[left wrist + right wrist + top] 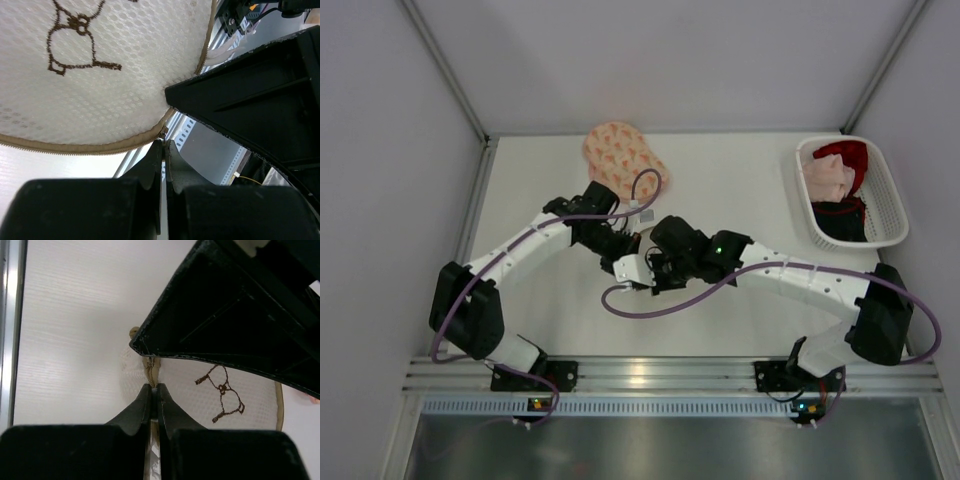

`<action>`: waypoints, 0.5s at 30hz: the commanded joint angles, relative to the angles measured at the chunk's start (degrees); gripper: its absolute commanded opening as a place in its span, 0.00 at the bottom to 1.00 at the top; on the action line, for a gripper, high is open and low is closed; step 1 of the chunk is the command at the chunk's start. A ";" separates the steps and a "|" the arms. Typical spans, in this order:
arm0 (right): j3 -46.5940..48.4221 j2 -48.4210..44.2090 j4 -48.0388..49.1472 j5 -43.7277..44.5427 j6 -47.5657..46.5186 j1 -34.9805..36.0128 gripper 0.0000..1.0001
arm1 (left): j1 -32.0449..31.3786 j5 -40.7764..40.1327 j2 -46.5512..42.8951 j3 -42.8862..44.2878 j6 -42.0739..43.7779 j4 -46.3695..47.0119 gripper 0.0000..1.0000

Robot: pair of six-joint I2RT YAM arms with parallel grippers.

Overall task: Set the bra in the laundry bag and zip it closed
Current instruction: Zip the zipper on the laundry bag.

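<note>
The laundry bag (115,85) is white mesh with a brown stitched bra outline and a tan zipper (75,149) round its edge. It is held up off the table between both grippers. My left gripper (165,142) is shut on the bag's zipper edge at a small metal end piece. My right gripper (154,388) is shut on the zipper (151,367), with tan tape and a silver pull between its fingers. In the top view the two grippers (620,245) (640,265) meet at the table's middle and cover most of the bag (647,237). The bra is hidden.
A peach patterned fabric piece (623,155) lies just behind the grippers. A white basket (892,195) at the back right holds red, pink and black garments. In each wrist view the other gripper's black body (260,90) (240,315) looms close. A metal rail runs along the near edge.
</note>
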 commanded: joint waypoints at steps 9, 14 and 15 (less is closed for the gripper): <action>2.35 -0.89 5.04 4.04 1.10 0.92 0.00 | 0.29 4.23 1.01 0.78 0.63 -0.98 0.13; 2.35 -1.15 5.13 3.95 1.45 0.84 0.00 | 0.29 4.76 1.98 1.39 0.11 -1.07 0.33; 2.26 -1.24 5.22 3.95 1.45 0.84 0.00 | 0.29 4.59 1.89 1.39 -0.07 -1.07 0.33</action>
